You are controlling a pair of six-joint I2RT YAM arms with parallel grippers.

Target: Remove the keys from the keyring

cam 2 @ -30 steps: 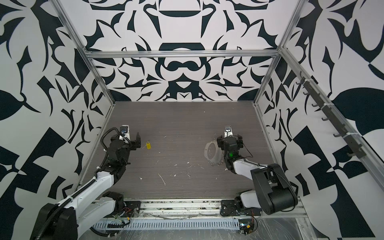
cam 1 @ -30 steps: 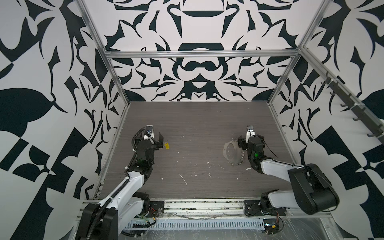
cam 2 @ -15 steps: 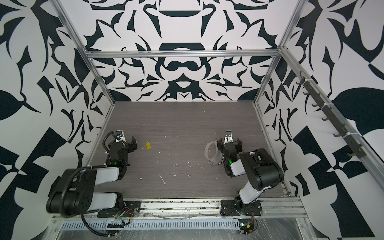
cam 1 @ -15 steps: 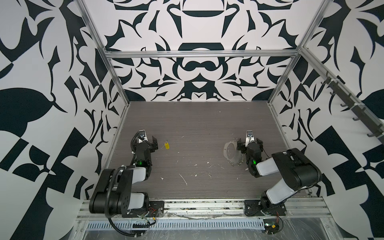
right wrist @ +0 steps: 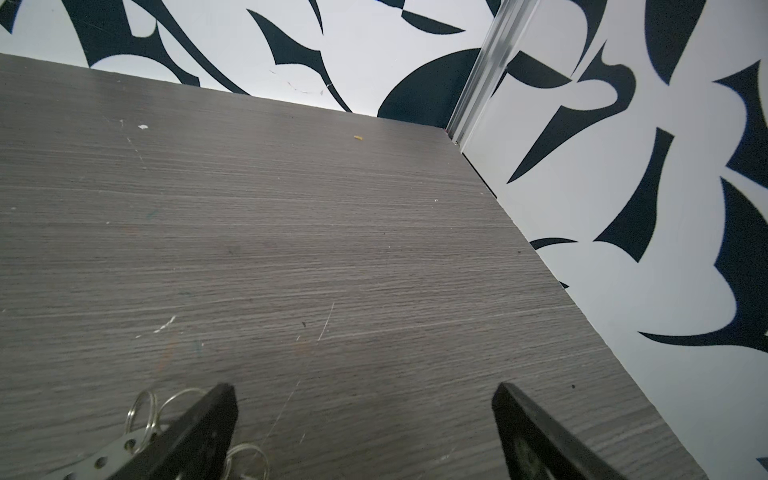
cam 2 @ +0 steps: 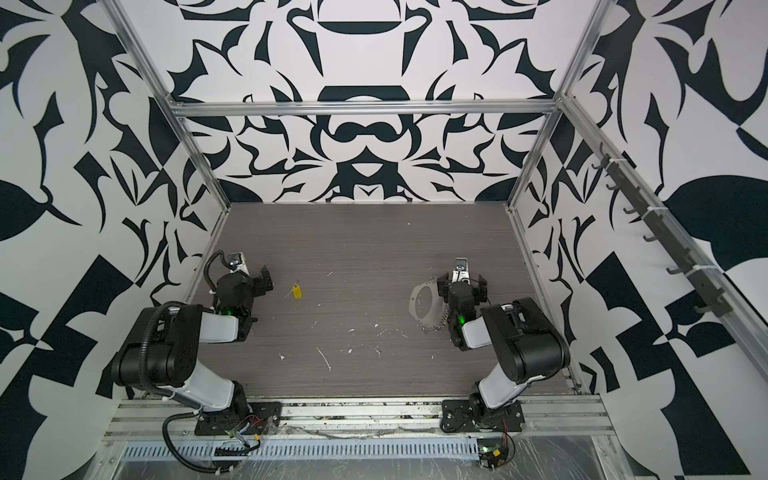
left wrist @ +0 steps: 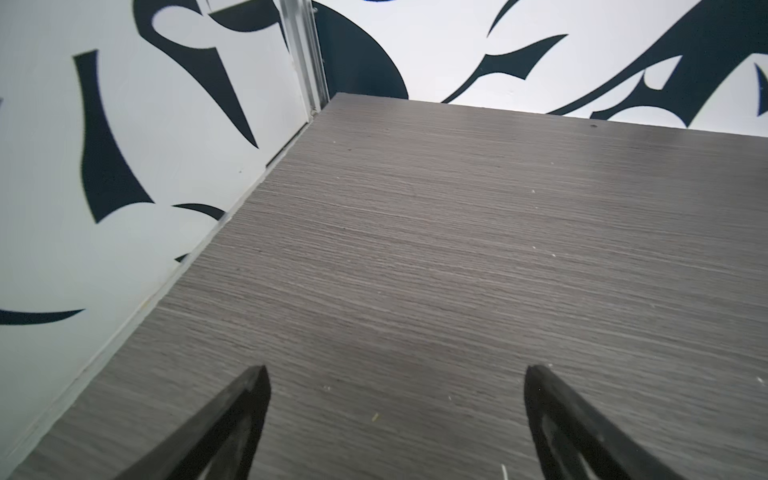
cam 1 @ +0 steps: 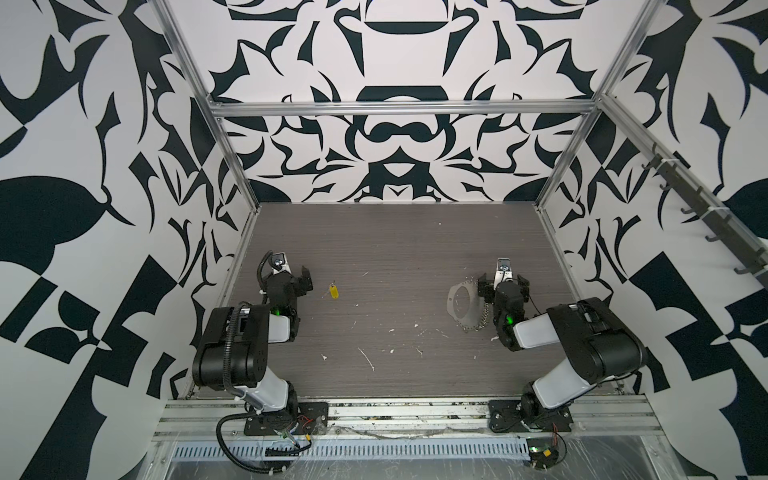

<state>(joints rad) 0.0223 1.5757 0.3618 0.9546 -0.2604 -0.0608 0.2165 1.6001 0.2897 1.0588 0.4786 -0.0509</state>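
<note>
My left hand (cam 1: 293,276) spread, empty, centre-left | keys (cam 1: 333,292) on worktop (cam 1: 395,249) just right, apart | my right hand (cam 1: 503,279) spread, empty | keyring (cam 1: 450,302) with chain (cam 1: 478,322) beside its left finger, contact unclear | white scraps (cam 1: 368,359) lower centre

Keys (cam 1: 333,292) lie on the table (cam 1: 395,237) toward its left edge, just right of the left gripper (cam 1: 293,277). Keyring (cam 1: 450,306) lies toward the right edge, just beside the right gripper (cam 1: 503,284), with its chain (cam 1: 478,325) running toward the front edge. Keys and keyring are well apart.
</note>
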